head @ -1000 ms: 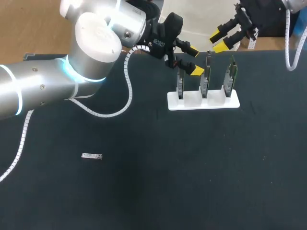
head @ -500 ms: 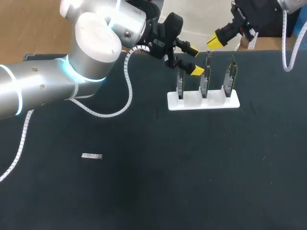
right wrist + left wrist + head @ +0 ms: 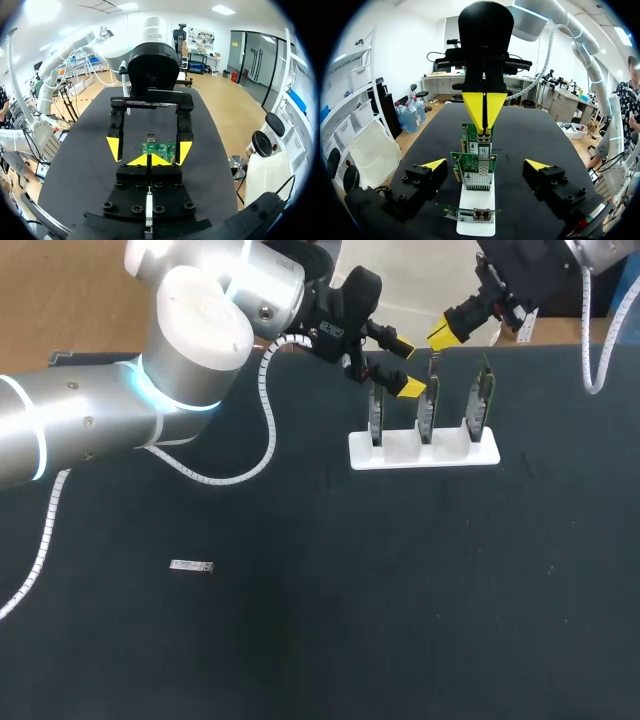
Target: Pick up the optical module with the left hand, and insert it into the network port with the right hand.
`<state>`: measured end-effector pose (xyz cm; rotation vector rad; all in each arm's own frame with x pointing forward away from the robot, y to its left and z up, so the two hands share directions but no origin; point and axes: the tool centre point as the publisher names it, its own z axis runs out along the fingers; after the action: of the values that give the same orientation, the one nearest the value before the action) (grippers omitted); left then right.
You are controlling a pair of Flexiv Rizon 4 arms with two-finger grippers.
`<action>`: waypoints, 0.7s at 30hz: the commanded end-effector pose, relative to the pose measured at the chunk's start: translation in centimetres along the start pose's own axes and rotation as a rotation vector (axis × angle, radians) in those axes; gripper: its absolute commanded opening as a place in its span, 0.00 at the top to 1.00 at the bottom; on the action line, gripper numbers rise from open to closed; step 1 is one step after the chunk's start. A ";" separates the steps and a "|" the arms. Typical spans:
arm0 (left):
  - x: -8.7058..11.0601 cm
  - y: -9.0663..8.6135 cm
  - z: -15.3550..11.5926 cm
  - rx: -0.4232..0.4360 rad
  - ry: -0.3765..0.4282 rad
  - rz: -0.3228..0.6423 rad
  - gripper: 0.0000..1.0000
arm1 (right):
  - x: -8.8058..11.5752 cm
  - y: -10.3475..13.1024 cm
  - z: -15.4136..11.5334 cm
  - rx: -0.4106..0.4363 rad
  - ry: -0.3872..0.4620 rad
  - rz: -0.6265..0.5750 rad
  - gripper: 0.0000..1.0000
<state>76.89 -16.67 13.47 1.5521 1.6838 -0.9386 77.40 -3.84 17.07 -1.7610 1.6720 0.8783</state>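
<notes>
Circuit boards, three of them point(image 3: 376, 412) point(image 3: 427, 405) point(image 3: 481, 400), stand upright in a row in one white stand point(image 3: 400, 452) at the far side of the black table point(image 3: 300, 640). In the left wrist view they line up one behind another, each with a metal port point(image 3: 477, 178) on it.

One small silvery module point(image 3: 190, 566) lies flat on the table, alone, well apart from the stand and from both arms.

Two grippers hang over the far edge. The left gripper point(image 3: 404, 365) sits just beside the leftmost board, its two yellow-tipped fingers spread wide; in its own wrist view the row of boards shows ahead between the fingers, which touch none of them, and it has hold of nothing. The right gripper point(image 3: 447, 330) hovers above and behind the middle board, facing the left one. Its two yellow tips are pressed together into a single wedge, and nothing shows between them.
</notes>
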 end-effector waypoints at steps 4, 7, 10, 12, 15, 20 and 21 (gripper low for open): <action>-0.1 0.2 0.0 0.003 0.005 -0.002 0.00 | 0.2 -0.5 0.3 -0.014 -0.012 0.002 1.00; -0.1 0.2 0.0 0.003 0.005 -0.002 0.00 | 0.3 -0.6 0.6 -0.022 -0.011 0.006 1.00; -0.1 0.2 0.0 0.003 0.005 -0.002 0.00 | 0.6 -0.6 0.9 -0.034 -0.013 0.018 1.00; -0.1 0.2 0.0 0.003 0.005 -0.002 0.00 | 0.8 -0.6 1.1 -0.038 -0.009 0.023 1.00; -0.1 0.2 0.0 0.003 0.005 -0.002 0.00 | 1.1 -0.6 1.2 -0.043 -0.006 0.035 1.00; -0.1 0.2 0.0 0.003 0.005 -0.002 0.00 | 1.6 -0.6 1.4 -0.045 -0.003 0.050 1.00; -0.1 0.2 0.0 0.003 0.005 -0.002 0.00 | 1.6 -0.6 1.4 -0.045 -0.003 0.051 1.00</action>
<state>76.89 -16.67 13.47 1.5521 1.6838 -0.9386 77.62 -3.74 15.06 -1.7523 1.7157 0.9410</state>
